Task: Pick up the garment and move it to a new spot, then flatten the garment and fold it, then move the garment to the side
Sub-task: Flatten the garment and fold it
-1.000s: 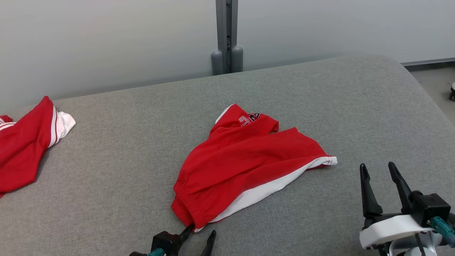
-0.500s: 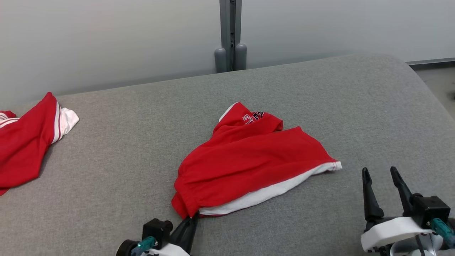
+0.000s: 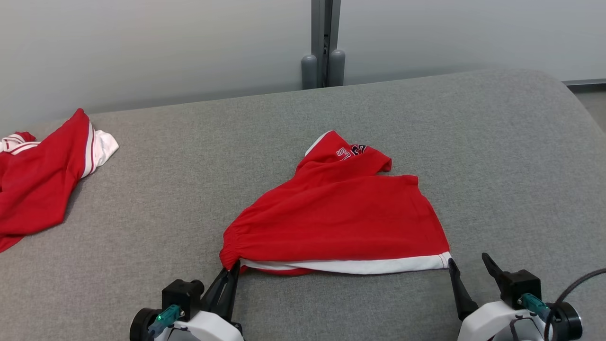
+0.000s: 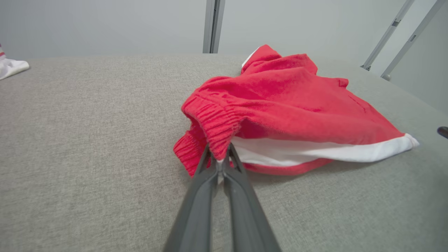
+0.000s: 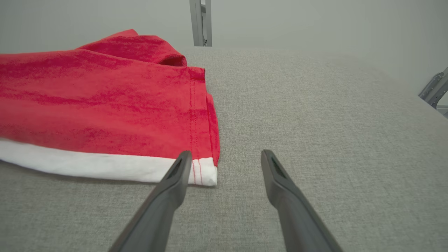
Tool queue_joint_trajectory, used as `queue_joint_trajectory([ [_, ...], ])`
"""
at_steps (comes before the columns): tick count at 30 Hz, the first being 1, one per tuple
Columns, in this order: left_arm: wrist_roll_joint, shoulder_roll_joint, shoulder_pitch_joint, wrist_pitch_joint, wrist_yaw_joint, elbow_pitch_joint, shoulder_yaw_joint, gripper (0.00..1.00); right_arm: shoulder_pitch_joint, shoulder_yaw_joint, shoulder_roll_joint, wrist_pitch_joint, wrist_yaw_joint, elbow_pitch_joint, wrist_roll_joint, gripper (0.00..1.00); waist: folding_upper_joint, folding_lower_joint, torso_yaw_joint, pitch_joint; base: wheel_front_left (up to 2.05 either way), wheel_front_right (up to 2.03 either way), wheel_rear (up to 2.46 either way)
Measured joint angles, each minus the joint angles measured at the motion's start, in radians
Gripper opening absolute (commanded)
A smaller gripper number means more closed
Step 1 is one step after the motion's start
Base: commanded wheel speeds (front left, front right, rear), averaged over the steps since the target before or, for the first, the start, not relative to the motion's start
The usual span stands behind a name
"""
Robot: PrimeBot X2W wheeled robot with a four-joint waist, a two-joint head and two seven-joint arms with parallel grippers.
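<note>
The left hand (image 3: 226,284) is now pinching the elastic waistband (image 4: 217,122) of the red shorts (image 3: 341,218); a second ago its fingers were standing apart beside that corner. It is drawing the corner toward the robot, so the white stripe (image 3: 360,266) is now running nearly straight along the near edge instead of slanting away. The right hand (image 3: 467,259), spread and gripping nothing, is closing in on the hem corner (image 5: 204,173), one finger just beside the white cloth. The head camera is turning too, so part of the shift is its own. The shorts are lying mid-way across the grey surface (image 3: 497,156), well apart from a second red garment (image 3: 38,180). Flattening seems to be starting; the right hand likely needs to grip that corner next.
</note>
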Motion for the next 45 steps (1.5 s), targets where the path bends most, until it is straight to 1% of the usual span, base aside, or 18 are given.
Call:
queue_joint_trajectory([
  [3,0.007,-0.002,0.000,0.000,-0.007,0.004,0.010,0.00,-0.038,0.011,0.000,-0.002,0.000,0.067,-0.034,1.00,0.0000,0.0000,0.005,0.009,0.00,0.00,0.00],
  [4,0.010,-0.003,0.000,0.000,-0.008,0.006,0.013,0.00,-0.051,0.017,0.000,-0.002,0.000,0.088,-0.037,0.98,0.0000,0.0000,0.007,0.011,0.00,0.00,0.00],
  [5,0.013,-0.003,0.000,0.000,-0.009,0.008,0.016,0.00,-0.063,0.027,-0.001,-0.005,0.000,0.109,-0.039,0.90,0.0000,0.0000,0.009,0.013,0.00,0.00,0.00],
  [6,0.014,-0.004,-0.001,0.000,-0.011,0.009,0.018,0.00,-0.074,0.039,0.000,-0.006,0.000,0.131,-0.041,0.85,0.0000,0.0000,0.012,0.016,0.00,0.00,0.00],
  [8,0.017,-0.006,-0.002,0.000,-0.014,0.013,0.022,0.00,-0.094,0.061,0.000,-0.006,0.000,0.168,-0.043,0.80,0.0000,0.0000,0.017,0.020,0.00,0.00,0.00],
  [15,0.032,-0.013,-0.009,0.000,-0.025,0.016,0.035,0.00,-0.152,0.113,0.000,-0.011,0.000,0.269,-0.024,0.52,0.0000,0.0000,0.030,0.030,0.00,0.00,0.00],
  [16,0.035,-0.015,-0.009,0.000,-0.025,0.016,0.037,0.00,-0.157,0.118,0.000,-0.011,0.000,0.276,-0.019,0.50,0.0000,0.0000,0.031,0.031,0.00,0.00,0.00],
  [23,0.043,-0.019,-0.008,0.000,-0.033,0.018,0.049,0.00,-0.159,0.149,-0.001,-0.012,0.000,0.280,-0.012,0.46,0.0000,0.0000,0.029,0.027,0.00,0.00,0.00],
  [25,0.049,-0.020,-0.008,0.000,-0.034,0.019,0.050,0.00,-0.154,0.160,-0.005,-0.012,0.000,0.266,-0.026,0.47,0.0000,0.0000,0.027,0.025,0.00,0.00,0.00],
  [26,0.049,-0.021,-0.007,0.000,-0.034,0.020,0.051,0.00,-0.151,0.159,-0.006,-0.012,0.000,0.258,-0.034,0.50,0.0000,-0.0001,0.027,0.024,0.00,0.00,0.00],
  [27,0.050,-0.021,-0.007,0.000,-0.035,0.020,0.052,0.00,-0.148,0.156,-0.009,-0.012,0.000,0.251,-0.041,0.59,0.0000,0.0000,0.026,0.023,0.00,0.00,0.00],
  [28,0.050,-0.021,-0.006,0.000,-0.035,0.020,0.053,0.00,-0.142,0.152,-0.013,-0.012,0.000,0.244,-0.053,0.73,0.0000,0.0000,0.025,0.022,0.00,0.00,0.00],
  [29,0.050,-0.021,-0.006,0.000,-0.036,0.020,0.054,0.00,-0.134,0.148,-0.015,-0.012,0.000,0.236,-0.064,0.82,0.0000,0.0000,0.024,0.021,0.00,0.00,0.00],
  [31,0.051,-0.023,-0.004,0.000,-0.040,0.020,0.055,0.00,-0.123,0.140,-0.015,-0.012,0.000,0.220,-0.083,0.95,0.0000,0.0000,0.023,0.019,0.00,0.00,0.00],
  [32,0.052,-0.023,-0.002,0.000,-0.041,0.021,0.056,0.00,-0.120,0.135,-0.014,-0.012,0.000,0.214,-0.091,0.99,0.0000,0.0000,0.022,0.018,0.00,0.00,0.00],
  [37,0.057,-0.024,0.003,0.000,-0.043,0.023,0.057,0.00,-0.103,0.132,-0.013,-0.012,0.000,0.191,-0.119,1.00,0.0000,0.0000,0.021,0.016,0.00,0.00,0.00],
  [41,0.058,-0.025,0.003,0.000,-0.044,0.027,0.057,0.00,-0.101,0.139,-0.012,-0.012,0.000,0.191,-0.133,0.93,0.0000,0.0000,0.024,0.013,0.00,0.00,0.00],
  [45,0.060,-0.026,0.004,0.000,-0.047,0.030,0.057,0.00,-0.101,0.148,-0.010,-0.012,0.000,0.195,-0.133,0.79,0.0000,-0.0001,0.028,0.009,0.00,0.00,0.00],
])
